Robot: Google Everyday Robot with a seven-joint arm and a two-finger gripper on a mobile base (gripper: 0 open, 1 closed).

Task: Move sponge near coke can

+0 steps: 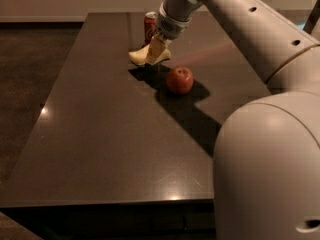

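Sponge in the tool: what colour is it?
Pale yellow, clearest in the camera view; the tool grips the sponge right beside the red coke can.

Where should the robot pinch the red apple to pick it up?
Probably pinch the round red apple across its widest middle, from above: it sits upright with nothing touching its sides. The gripper is behind it, shut on the pale yellow sponge beside the red soda can.
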